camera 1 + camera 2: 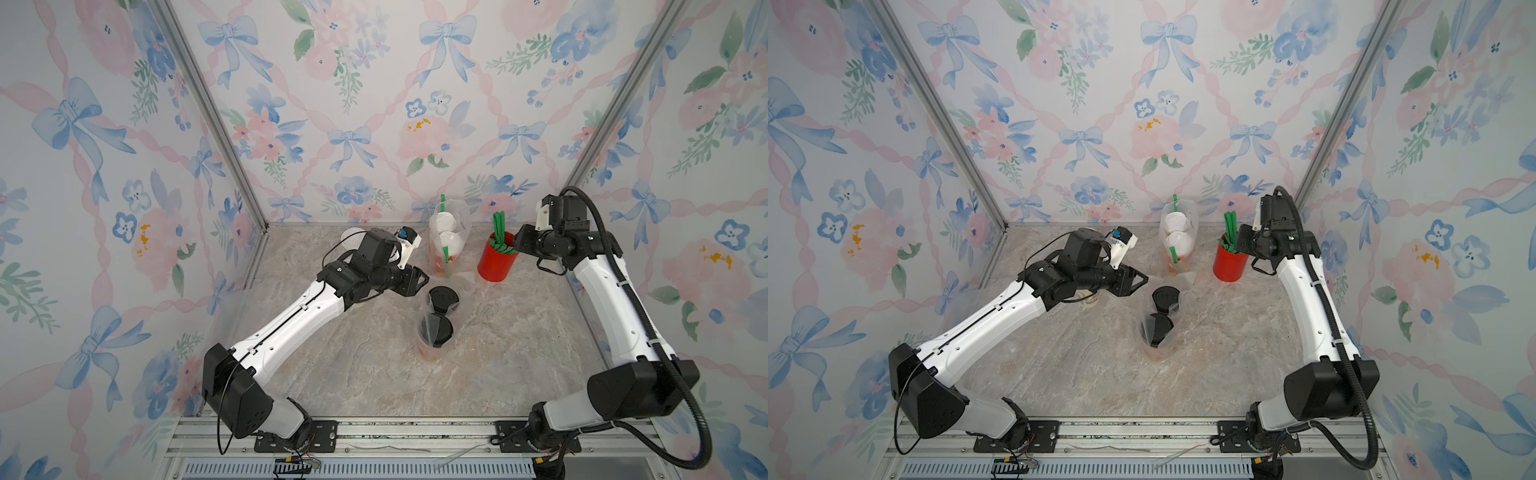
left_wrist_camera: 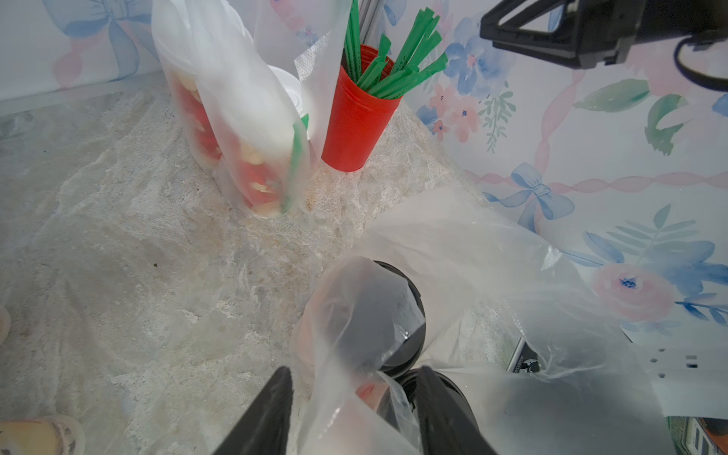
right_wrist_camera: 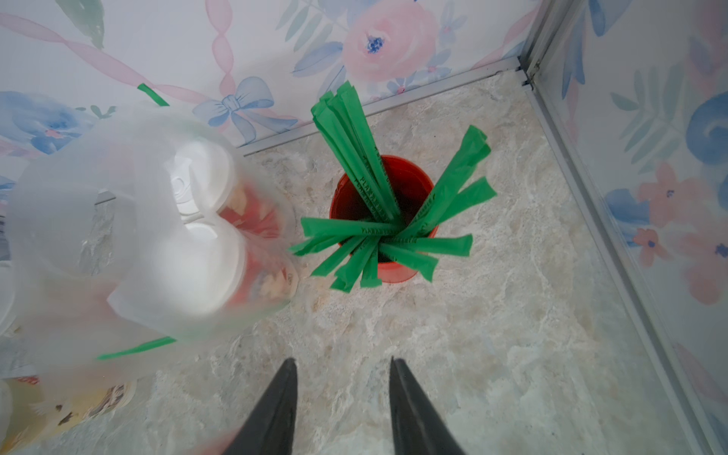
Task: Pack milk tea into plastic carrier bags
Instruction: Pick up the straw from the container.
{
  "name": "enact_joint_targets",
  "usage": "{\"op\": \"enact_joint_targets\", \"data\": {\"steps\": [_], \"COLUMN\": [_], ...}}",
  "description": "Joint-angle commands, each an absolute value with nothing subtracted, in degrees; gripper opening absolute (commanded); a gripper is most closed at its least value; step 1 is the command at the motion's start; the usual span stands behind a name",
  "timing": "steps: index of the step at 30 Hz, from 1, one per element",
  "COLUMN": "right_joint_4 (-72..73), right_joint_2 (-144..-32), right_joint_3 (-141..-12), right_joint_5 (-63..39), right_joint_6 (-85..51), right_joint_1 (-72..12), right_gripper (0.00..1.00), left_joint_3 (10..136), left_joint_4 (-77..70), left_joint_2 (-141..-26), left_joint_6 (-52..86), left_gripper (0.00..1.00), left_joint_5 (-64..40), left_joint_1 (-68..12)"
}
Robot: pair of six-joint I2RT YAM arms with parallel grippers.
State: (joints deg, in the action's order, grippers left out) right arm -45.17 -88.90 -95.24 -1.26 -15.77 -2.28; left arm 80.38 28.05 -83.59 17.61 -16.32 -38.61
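Reaching toward mid-table, your left gripper (image 2: 354,372) straddles film of the near bag (image 2: 453,236), jaws apart, seemingly not pinching; black-lidded cups (image 1: 442,300) sit inside. Your right gripper (image 3: 342,360) hovers far right by the straw cup (image 3: 394,272), jaws parted, empty.

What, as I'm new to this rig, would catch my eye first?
The red cup bristling with green straws, back right. Then two bagged pairs of cups: the white-lidded pair at the back, the black-lidded pair mid-table by the left gripper.
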Motion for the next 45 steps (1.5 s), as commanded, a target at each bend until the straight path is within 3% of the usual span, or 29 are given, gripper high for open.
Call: {"op": "enact_joint_targets", "data": {"steps": [1, 10, 28, 37, 45], "right_joint_4": [-41.77, -40.43, -43.68, -43.61, -43.45], "right_joint_2": [-93.38, -108.21, -126.86, -127.37, -129.07], "right_joint_3": [-99.96, -109.8, -128.8, -129.62, -130.31], "right_joint_5": [-0.75, -5.28, -3.72, 0.7, 0.87], "right_joint_6": [-11.9, -10.42, -9.83, -9.32, -8.16], "right_joint_1": [-0.91, 1.37, 2.18, 2.18, 2.06], "right_gripper": [0.36, 0.33, 0.27, 0.17, 0.18], "left_joint_3": [81.46, 82.08, 83.67, 84.4, 84.38], "left_joint_4": [29.0, 28.92, 28.98, 28.95, 29.0], "left_joint_2": [-84.37, -85.77, -88.23, -89.1, -89.01], "left_joint_6": [18.06, 18.72, 18.98, 18.98, 18.98], "left_gripper": [0.52, 0.53, 0.53, 0.53, 0.52], "left_joint_5": [-15.82, -15.01, -15.48, -16.17, -16.26], "left_joint_1": [-38.33, -38.32, -38.32, -38.26, -38.29]}}
